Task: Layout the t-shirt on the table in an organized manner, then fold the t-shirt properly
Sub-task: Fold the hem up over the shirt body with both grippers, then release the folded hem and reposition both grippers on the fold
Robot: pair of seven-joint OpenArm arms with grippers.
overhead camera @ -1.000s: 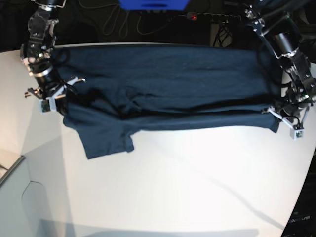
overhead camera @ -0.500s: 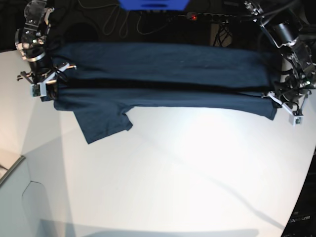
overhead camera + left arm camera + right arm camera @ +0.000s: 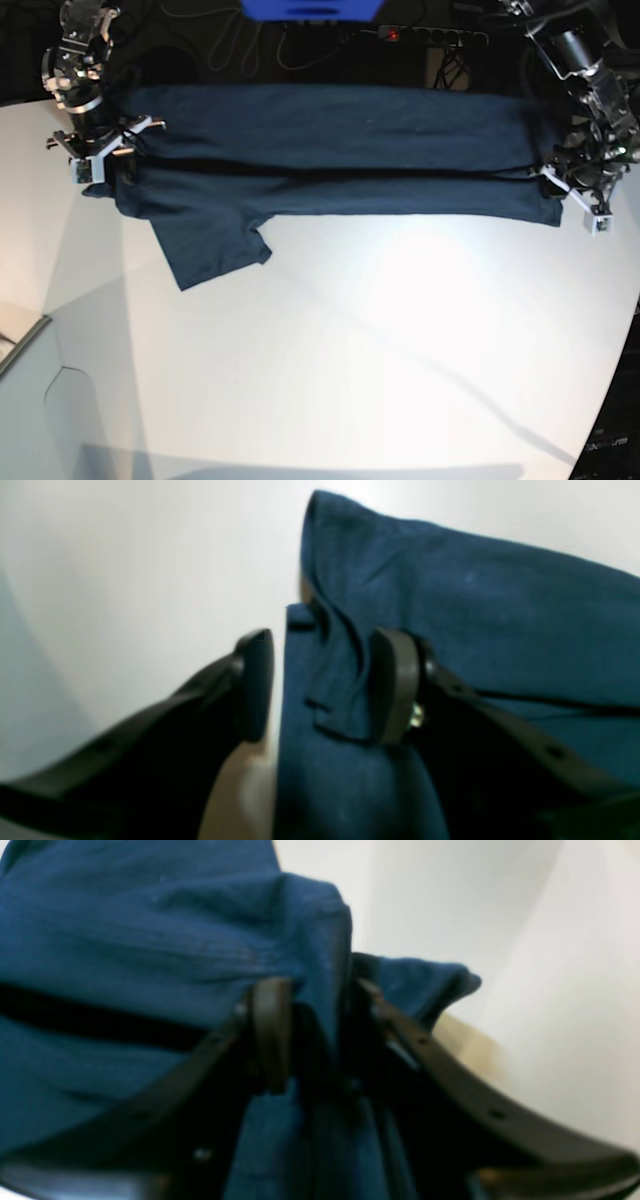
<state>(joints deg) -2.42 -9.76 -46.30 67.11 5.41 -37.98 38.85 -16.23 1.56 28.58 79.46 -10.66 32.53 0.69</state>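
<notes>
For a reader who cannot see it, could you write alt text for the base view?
A dark navy t-shirt lies stretched in a long band across the white table, being released at each end by the right gripper and left gripper. One sleeve lies flat toward the camera.

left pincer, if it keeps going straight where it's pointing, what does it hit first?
Most likely the t-shirt itself: the left pincer has bunched cloth between its fingers, and the fabric extends ahead of the tips. Past that lies the white table. Depth is unclear.

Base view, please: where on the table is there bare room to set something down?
The table is bare from the t-shirt forward to the near edge. Crowded: the far strip, where the left gripper and right gripper are releasing the shirt.
</notes>
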